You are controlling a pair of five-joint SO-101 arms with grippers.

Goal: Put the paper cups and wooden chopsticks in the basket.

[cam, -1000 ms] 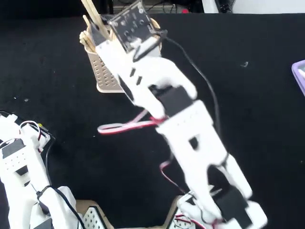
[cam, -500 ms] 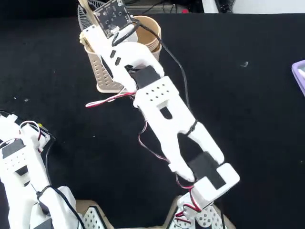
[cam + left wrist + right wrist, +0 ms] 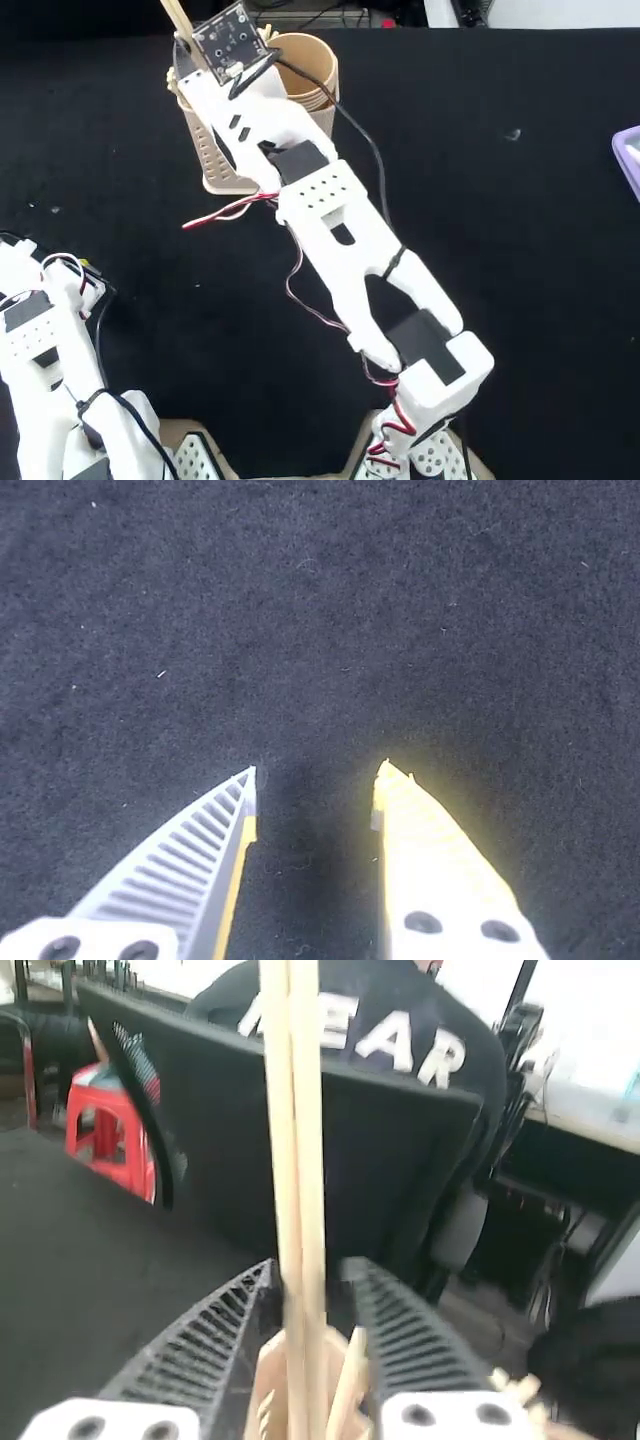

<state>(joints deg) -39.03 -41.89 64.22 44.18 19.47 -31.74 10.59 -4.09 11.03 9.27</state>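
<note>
- Left wrist view: the left gripper [image 3: 315, 775] hangs over the bare black table [image 3: 320, 600] with its fingers spread and nothing between them. In the high view the left arm [image 3: 40, 340] sits folded at about 7 o'clock, well apart from the task's things, so it seems to have no part in this step.
- High view: the right arm [image 3: 340, 220] stretches from its base at about 6 o'clock across the table [image 3: 520, 260] to the basket [image 3: 212, 150] at about 11 o'clock.
- The right gripper [image 3: 310, 1270] is opening to let go of the pair of chopsticks [image 3: 295, 1110] between its fingers. The sticks stand close to upright, with their long ends rising above the wrist.
- Seen from the high view, these chopsticks [image 3: 180, 18] are over the 10 o'clock side of the basket. Whether their lower ends have passed its rim is hidden by the wrist.
- The other chopsticks [image 3: 182, 90] stand in the basket, just beside the gripper.
- The paper cups [image 3: 305, 62] sit nested, mouth up, in the basket's 2 o'clock side, so the cup part looks done.
- As a judgement, the task is near its end. What is left is to finish letting this pair go inside the basket and pull the arm back.
- I cannot tell whether more pieces wait beyond the table edges.
</note>
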